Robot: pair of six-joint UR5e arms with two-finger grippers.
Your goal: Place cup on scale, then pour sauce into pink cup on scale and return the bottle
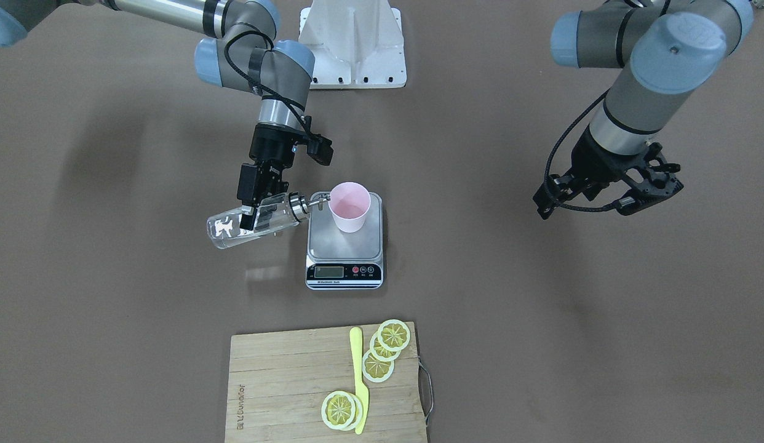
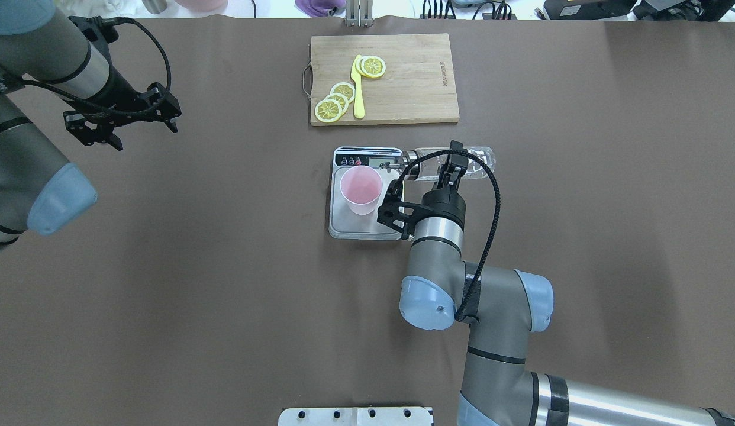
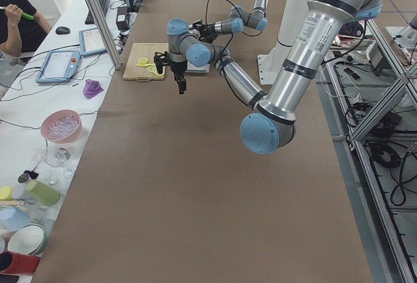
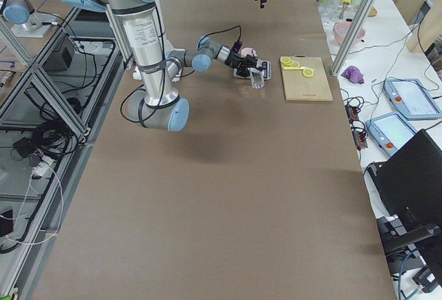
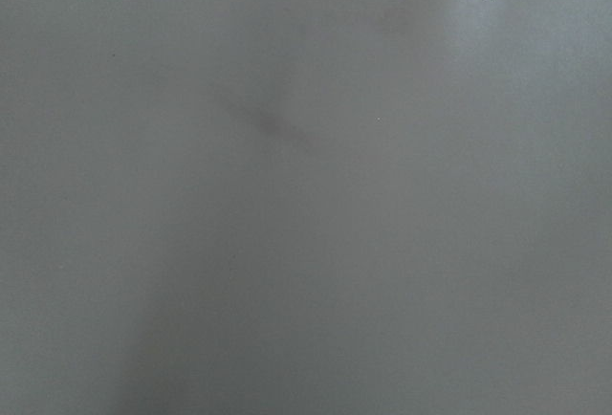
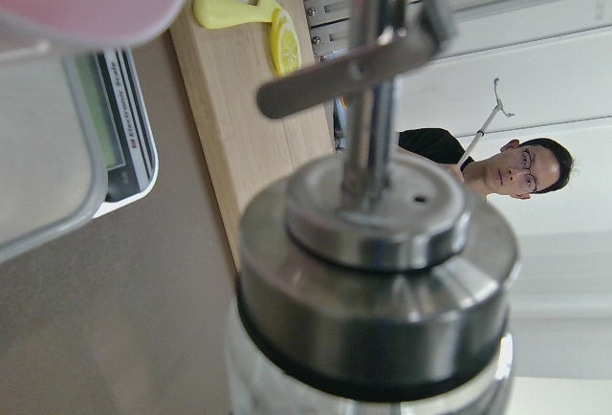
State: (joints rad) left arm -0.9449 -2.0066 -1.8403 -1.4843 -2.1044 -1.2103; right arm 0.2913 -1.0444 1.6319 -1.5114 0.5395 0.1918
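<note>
A: Pink plastic first: the cup [image 1: 350, 206] stands upright on the scale [image 1: 345, 249], at the end far from its display [image 1: 330, 271], so I can read the numbers.
B: And the bottle [image 1: 259, 220]?
A: Just beside the scale, off the table [image 1: 111, 307], lying nearly level in my right gripper [image 1: 249, 214], which is clamped across the glass body. I hold it mid-body so a wrist roll tips the spout [image 1: 318, 199] down. The spout reaches the cup's rim; whether it is over the rim, I cannot tell.
B: Sauce [image 1: 229, 231] flowing?
A: I see no stream. I judge the pour is only starting and needs more tilt.
B: Left side?
A: My left gripper [image 1: 649, 184] hangs empty, jaws apart, well away from the scale, out of the pour's way.
B: Risk?
A: Nudging the light cup off the scale.
</note>
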